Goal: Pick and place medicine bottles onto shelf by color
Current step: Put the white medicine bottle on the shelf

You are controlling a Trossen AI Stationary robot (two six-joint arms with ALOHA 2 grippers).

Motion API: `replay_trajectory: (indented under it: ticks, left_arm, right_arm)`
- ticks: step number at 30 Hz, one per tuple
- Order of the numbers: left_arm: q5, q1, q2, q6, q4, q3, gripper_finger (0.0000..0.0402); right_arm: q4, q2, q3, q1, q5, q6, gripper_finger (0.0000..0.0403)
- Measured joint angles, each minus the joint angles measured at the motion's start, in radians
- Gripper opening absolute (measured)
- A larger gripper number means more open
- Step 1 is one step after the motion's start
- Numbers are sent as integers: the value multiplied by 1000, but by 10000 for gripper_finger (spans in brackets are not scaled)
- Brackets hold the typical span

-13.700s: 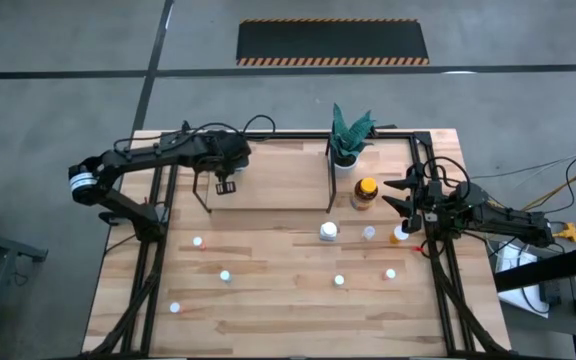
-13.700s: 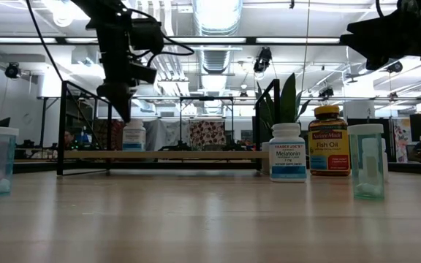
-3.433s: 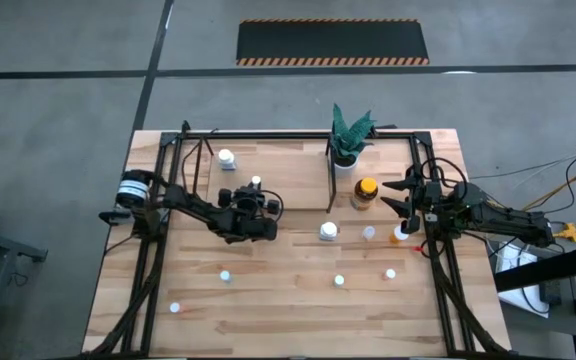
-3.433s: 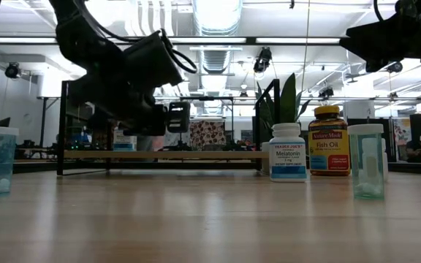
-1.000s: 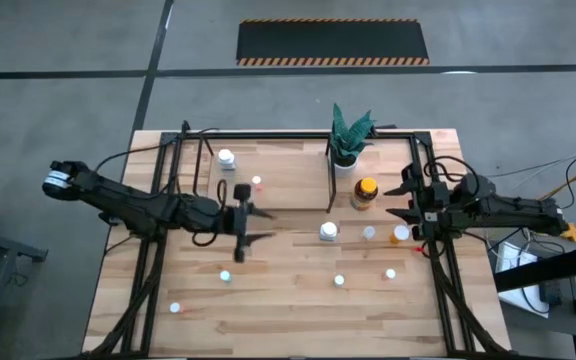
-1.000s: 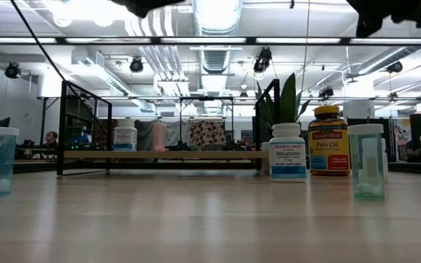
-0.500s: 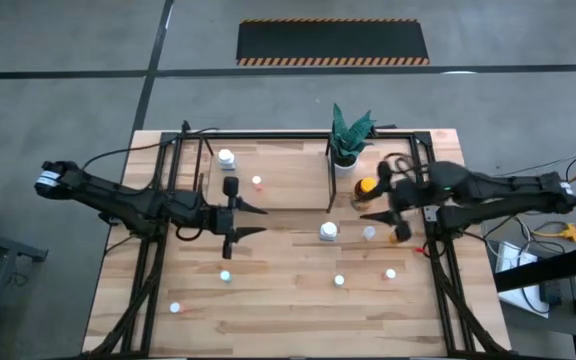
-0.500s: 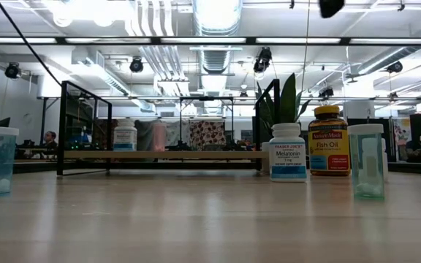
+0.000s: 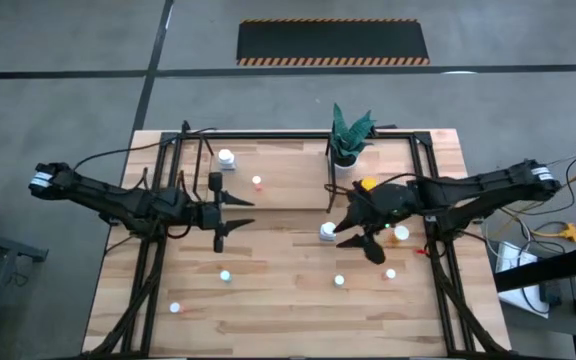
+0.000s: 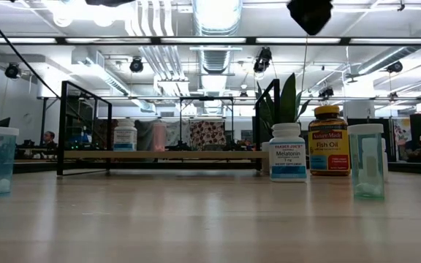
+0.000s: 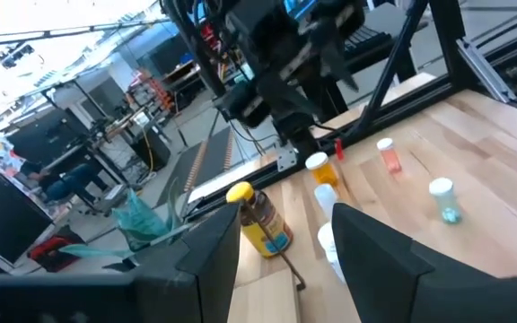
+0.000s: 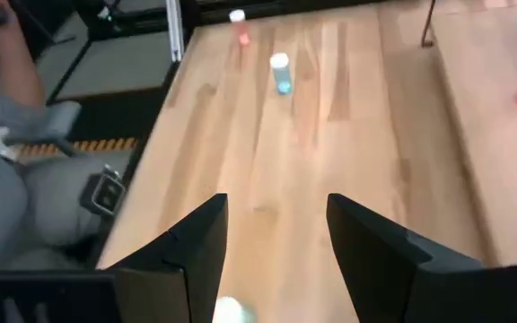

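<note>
Right gripper (image 9: 360, 233) jaws wide, empty; white-capped Melatonin bottle (image 9: 328, 231) upright, just beside its fingertips, toward left arm. We judge right arm nearer; left gripper (image 9: 230, 213) also spread, well apart.

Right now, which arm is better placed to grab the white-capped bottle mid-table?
Right. The right gripper hangs open beside the white-capped bottle. The left gripper, also open, sits farther off near the shelf front.

Landmark: flat light-wood shelf with black metal bars (image 9: 268, 175). On it: white-capped bottle (image 9: 226, 158) left of pink-capped bottle (image 9: 257, 182). Right of it: potted plant (image 9: 348, 135).
</note>
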Motion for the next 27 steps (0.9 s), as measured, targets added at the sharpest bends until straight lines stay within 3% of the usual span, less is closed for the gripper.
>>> replay_trajectory:
  ticks: [8, 18, 27]
  left_arm:
    - [0, -1, -43, -26, -16, -1, 162]
    - [0, -1, -39, -35, -17, -1, 162]
    - [-5, -1, -38, -34, -17, -7, 162]
  right_arm:
    - [-268, 176, 151, 45, 101, 63, 182]
    - [-356, 350, 218, 33, 122, 93, 183]
    - [-420, 443, 232, 21, 261, 53, 247]
